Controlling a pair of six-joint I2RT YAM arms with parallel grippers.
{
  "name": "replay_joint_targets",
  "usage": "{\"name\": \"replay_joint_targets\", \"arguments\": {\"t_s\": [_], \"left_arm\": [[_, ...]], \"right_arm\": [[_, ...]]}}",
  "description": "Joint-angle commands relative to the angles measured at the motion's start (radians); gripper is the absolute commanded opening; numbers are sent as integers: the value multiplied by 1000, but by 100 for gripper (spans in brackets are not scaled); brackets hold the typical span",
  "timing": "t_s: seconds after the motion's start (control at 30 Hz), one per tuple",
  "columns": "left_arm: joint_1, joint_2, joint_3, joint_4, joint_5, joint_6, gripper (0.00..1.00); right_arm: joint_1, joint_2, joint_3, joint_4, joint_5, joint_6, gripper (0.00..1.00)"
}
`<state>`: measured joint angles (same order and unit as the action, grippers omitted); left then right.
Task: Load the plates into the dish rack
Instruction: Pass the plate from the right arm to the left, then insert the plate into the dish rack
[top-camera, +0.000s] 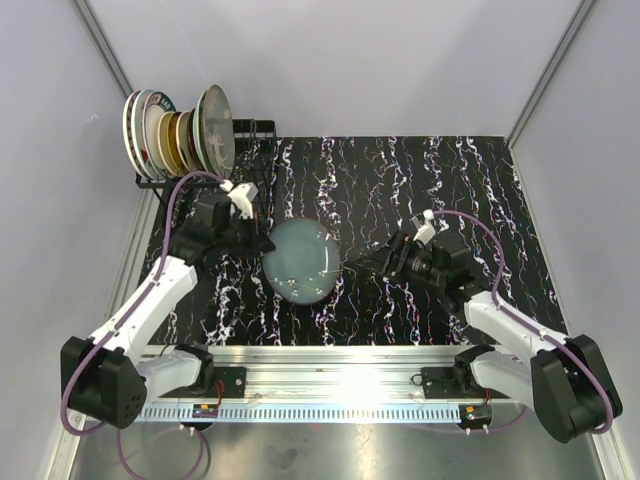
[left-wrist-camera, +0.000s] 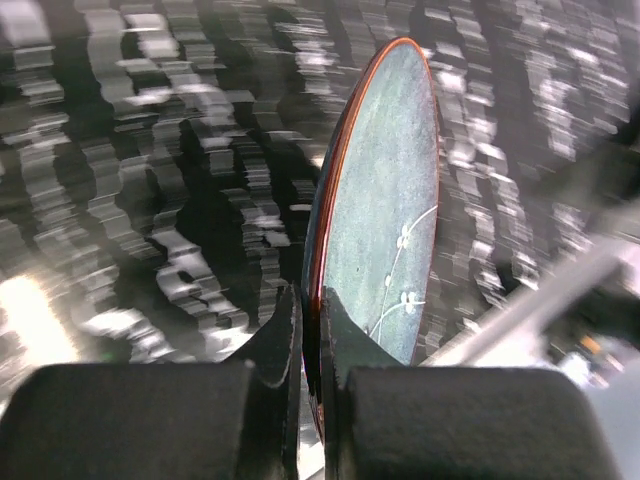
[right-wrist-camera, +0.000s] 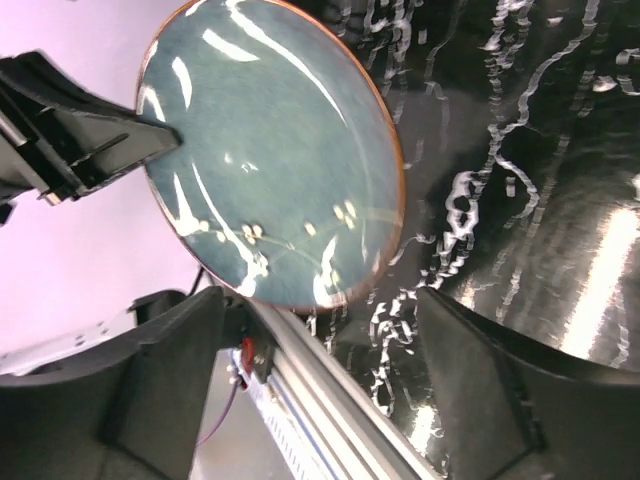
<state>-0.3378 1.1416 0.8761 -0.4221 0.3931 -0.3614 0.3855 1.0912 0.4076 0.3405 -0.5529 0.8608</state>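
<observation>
Left gripper (left-wrist-camera: 312, 322) tight on blue-grey plate (left-wrist-camera: 385, 200), lower rim out of sight.

The desk (left-wrist-camera: 150, 200) is smeared with blur; the lower rim of the blue plate (left-wrist-camera: 385, 200) is hidden inside the left end effector (left-wrist-camera: 310, 320).

My left arm (top-camera: 150, 295) and right arm (top-camera: 505, 320) wear white shells on the long links, with black blocks at the joints. Behind the left pincer (top-camera: 266, 240) sit a black wrist and a small white camera mount (top-camera: 238, 195); the right pincer (top-camera: 365, 262) has the same behind it. A purple cable (top-camera: 168, 210) loops back from each wrist towards a bulky black base (top-camera: 100, 385) at the far end of the arm. My left fingers (left-wrist-camera: 275, 345) are matte black wedges on broad, square, grainy blocks. My right fingers (right-wrist-camera: 480, 390) are the same dull black, thick and angular.
</observation>
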Motion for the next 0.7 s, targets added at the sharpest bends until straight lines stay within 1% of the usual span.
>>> {"name": "replay_joint_targets", "arguments": {"t_s": [0.0, 0.1, 0.17, 0.33, 0.43, 0.6, 0.63, 0.67], "left_arm": [[20, -98, 86, 30, -115, 22, 0], [20, -147, 101, -1, -183, 42, 0], [20, -166, 112, -23, -229, 53, 0], [20, -212, 139, -58, -287, 78, 0], [19, -223, 191, -92, -327, 104, 0], [16, -230, 386, -115, -388, 137, 0], [16, -223, 467, -119, -436, 145, 0], [16, -211, 513, -139, -453, 160, 0]], "right_arm": [[4, -54, 48, -92, 92, -63, 88], [4, -89, 53, -149, 131, -100, 91], [4, -96, 50, -158, 139, -109, 91], [4, -60, 42, -147, 120, -105, 91], [4, -47, 40, -138, 110, -103, 91], [4, -31, 49, -124, 88, -121, 89], [4, -30, 54, -124, 82, -123, 89], [6, -25, 60, -123, 70, -126, 88]]}}
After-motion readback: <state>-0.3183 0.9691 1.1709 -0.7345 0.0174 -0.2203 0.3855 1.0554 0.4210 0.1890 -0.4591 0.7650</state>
